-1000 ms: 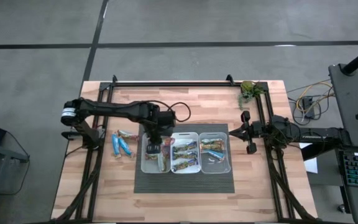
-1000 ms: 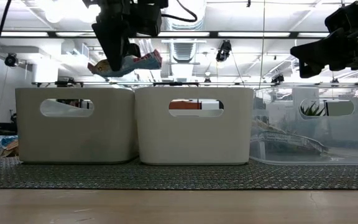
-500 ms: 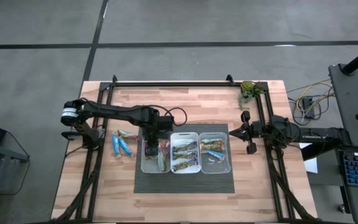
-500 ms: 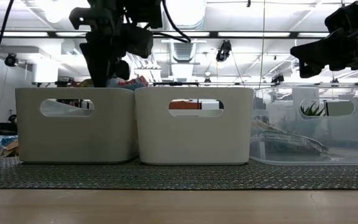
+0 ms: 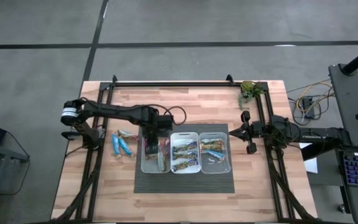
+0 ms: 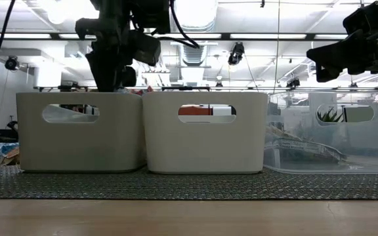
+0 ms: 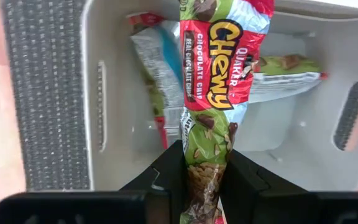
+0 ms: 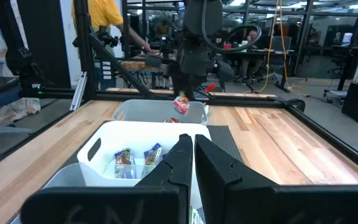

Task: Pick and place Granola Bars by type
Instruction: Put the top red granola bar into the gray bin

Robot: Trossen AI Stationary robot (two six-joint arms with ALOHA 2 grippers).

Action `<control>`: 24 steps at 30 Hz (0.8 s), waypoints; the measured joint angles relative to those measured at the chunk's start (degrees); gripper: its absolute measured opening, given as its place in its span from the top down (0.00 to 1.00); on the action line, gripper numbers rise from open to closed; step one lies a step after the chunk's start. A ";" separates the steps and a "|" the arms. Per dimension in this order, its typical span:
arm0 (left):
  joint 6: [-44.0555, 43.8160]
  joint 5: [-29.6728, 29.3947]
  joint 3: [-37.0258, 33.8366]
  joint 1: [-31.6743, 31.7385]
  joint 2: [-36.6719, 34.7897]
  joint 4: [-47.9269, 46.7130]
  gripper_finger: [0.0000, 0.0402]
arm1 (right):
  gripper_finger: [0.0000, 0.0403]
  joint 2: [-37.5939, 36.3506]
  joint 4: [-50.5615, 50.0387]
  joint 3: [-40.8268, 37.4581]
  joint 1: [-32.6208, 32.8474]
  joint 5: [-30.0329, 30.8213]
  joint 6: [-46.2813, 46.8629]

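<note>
My left gripper (image 5: pixel 152 148) points down into the left white bin (image 6: pixel 77 141) and is shut on a granola bar (image 7: pixel 219 81) with a red and green wrapper. Two other granola bars (image 7: pixel 157 68) lie on that bin's bottom. The middle white bin (image 5: pixel 185 152) and the right clear bin (image 5: pixel 215 153) also hold bars. Loose blue bars (image 5: pixel 122 144) lie on the table left of the mat. My right gripper (image 8: pixel 192 155) stays shut and level at the table's right side (image 5: pixel 247 132), touching nothing. My left gripper pinches one end of the bar's wrapper (image 7: pixel 205 171) between its two fingers (image 7: pixel 168 171). The fingers come from above, pointing down, and lie across the bar. The bar reaches away below them into the left bin, over the bars lying there.
The three bins stand side by side on a dark mat (image 5: pixel 185 180) near the table's middle. A green plant (image 5: pixel 248 91) sits at the far right corner. Black frame rails (image 5: pixel 185 83) run along the table's far and side edges.
My left gripper has gone down with the bar toward the left bin. In the low view the bar hung well above the bin's rim; now only a tip of it shows over the rim. The gripper has stayed shut on it.
</note>
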 joint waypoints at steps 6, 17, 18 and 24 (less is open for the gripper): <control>0.02 -2.40 -0.11 0.56 0.00 0.00 0.84 | 0.98 0.00 0.01 0.00 0.00 0.00 0.01; 0.04 -2.74 -0.11 0.56 0.00 -0.06 0.84 | 0.98 0.00 0.02 0.00 0.00 0.00 0.02; 0.04 -2.76 -0.11 0.56 0.00 -0.12 0.84 | 0.98 0.00 0.02 0.00 -0.01 0.01 0.00; 0.04 -2.72 -0.11 0.56 0.00 -0.17 0.83 | 0.98 0.00 0.02 0.00 -0.01 0.00 0.00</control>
